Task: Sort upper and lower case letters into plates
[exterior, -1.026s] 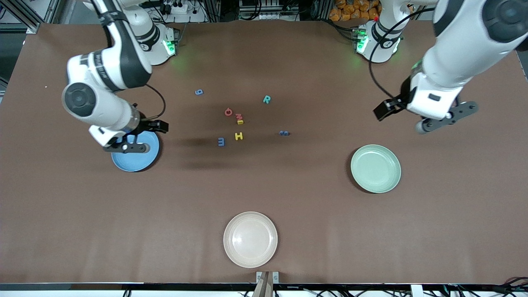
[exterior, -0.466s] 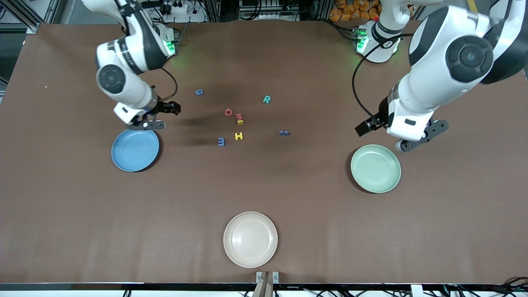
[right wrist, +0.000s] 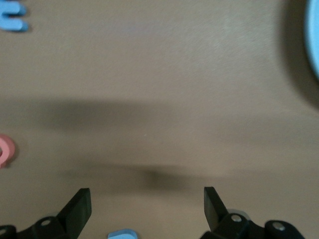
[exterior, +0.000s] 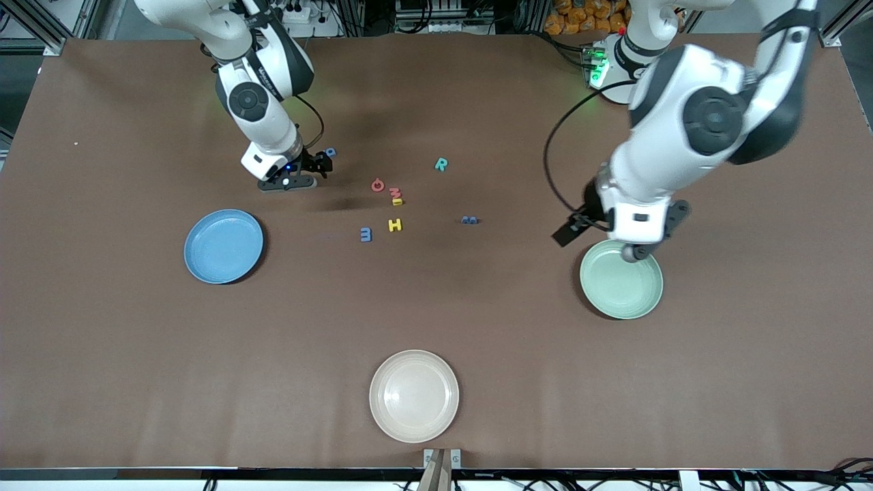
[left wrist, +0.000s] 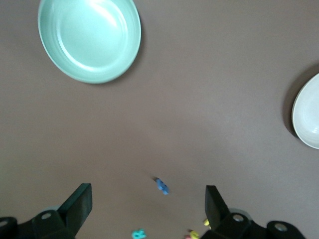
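Right gripper [exterior: 319,166], fingers spread, low over table beside blue g [exterior: 330,152]; left gripper [left wrist: 148,209], fingers spread, above mint plate's [exterior: 621,279] rim; blue plate [exterior: 224,246] well apart.

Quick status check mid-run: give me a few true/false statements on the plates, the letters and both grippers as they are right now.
1. The blue plate holds no letters. True.
2. The right gripper grips the yellow H. False: it is open beside the blue g.
3. The left gripper is open. True.
4. The teal R lies in the mint green plate. False: it lies on the table.
5. The cream plate is nearest the front camera. True.
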Available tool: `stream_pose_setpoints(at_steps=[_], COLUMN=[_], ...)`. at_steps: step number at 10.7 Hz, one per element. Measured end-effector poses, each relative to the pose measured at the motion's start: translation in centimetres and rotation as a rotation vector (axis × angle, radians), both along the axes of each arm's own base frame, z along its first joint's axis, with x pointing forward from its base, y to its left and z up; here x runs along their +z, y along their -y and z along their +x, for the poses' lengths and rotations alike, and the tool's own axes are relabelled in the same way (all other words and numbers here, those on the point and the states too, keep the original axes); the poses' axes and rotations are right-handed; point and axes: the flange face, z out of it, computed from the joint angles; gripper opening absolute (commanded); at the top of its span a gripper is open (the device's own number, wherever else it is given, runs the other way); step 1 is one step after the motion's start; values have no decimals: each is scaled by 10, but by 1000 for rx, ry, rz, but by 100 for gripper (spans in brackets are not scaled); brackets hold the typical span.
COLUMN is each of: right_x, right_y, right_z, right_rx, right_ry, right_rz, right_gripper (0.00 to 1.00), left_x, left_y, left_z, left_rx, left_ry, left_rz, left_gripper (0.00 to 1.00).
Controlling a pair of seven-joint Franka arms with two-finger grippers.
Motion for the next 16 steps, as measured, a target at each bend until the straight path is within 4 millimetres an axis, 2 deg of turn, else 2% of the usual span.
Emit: stream_pose_setpoints(at_steps=[2, 4, 8, 10, 13, 16], right_x=[-11, -22, -35, -38, -43, -54], right_y=[-13, -18, -26, -29, -36, -34], right_z=[-25, -37, -50, -58, -68, -71], right_rx=[25, 39, 79, 99, 133, 137], right_ry=[15, 11, -12, -20, -30, -28], right_rz=[2, -7, -28, -35, -45, -50], right_gripper=[100, 100, 100, 100, 100, 100], left_x=[-28, -50, -83, -103, -135, -173], left_y=[29, 51, 64, 72, 90, 124], left_z=[-9, -12, -11, -18, -43, -85], left_rx=[136, 259, 450, 514, 576, 646], left_ry=[-23, -42, -83, -116, -136, -92], left_rz=[0, 0, 14, 39, 75, 78], left_gripper=[100, 100, 100, 100, 100, 100])
